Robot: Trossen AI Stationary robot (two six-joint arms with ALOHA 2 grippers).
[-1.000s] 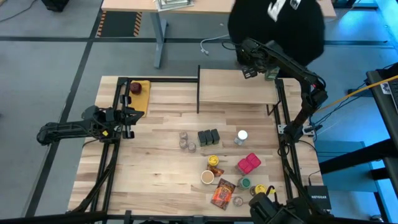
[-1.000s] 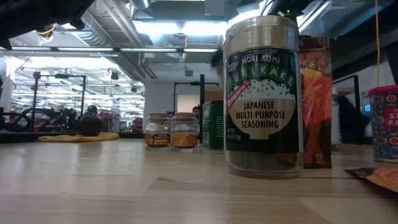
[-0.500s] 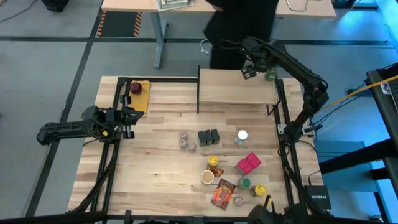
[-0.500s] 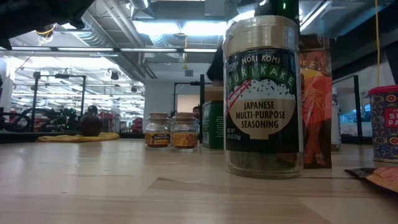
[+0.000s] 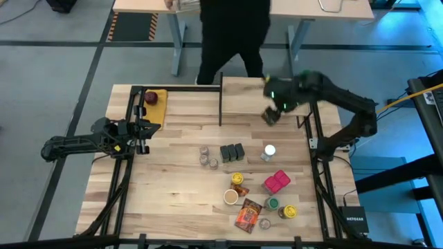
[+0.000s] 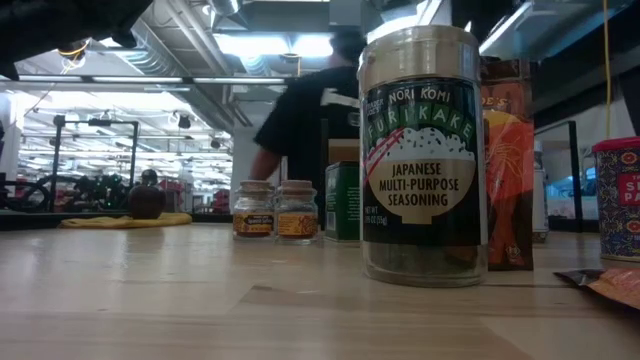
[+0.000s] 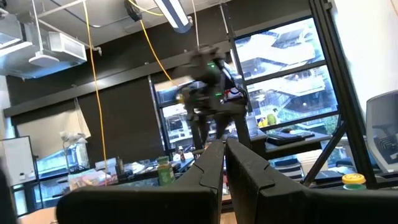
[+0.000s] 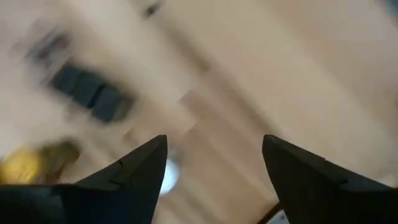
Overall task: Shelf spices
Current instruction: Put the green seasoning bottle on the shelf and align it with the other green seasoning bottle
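The spices stand loose on the tabletop: three small jars (image 5: 205, 156), dark tins (image 5: 232, 153), a white-lidded jar (image 5: 269, 151), red boxes (image 5: 277, 182), an orange packet (image 5: 248, 215) and more jars near the table's front. The low view shows a tall furikake jar (image 6: 422, 155) close up. The shelf (image 5: 249, 97) stands at the table's far side. My right gripper (image 5: 271, 115) hangs blurred over the shelf's near edge, pointing down. It is open (image 8: 214, 155) and nothing is between its fingers. My left gripper (image 5: 145, 129) waits shut (image 7: 225, 160) at the table's left.
A person in dark clothes (image 5: 232, 34) stands just beyond the table's far edge, behind the shelf. A dark red round thing on a yellow pad (image 5: 151, 97) lies at the far left corner. Bare wood stretches between my left gripper and the jars.
My right gripper has swung fast from the shelf's far right corner toward the near side and a little left, and now hangs over the shelf's near edge. It has turned about on the way. The person behind the table has walked toward the left.
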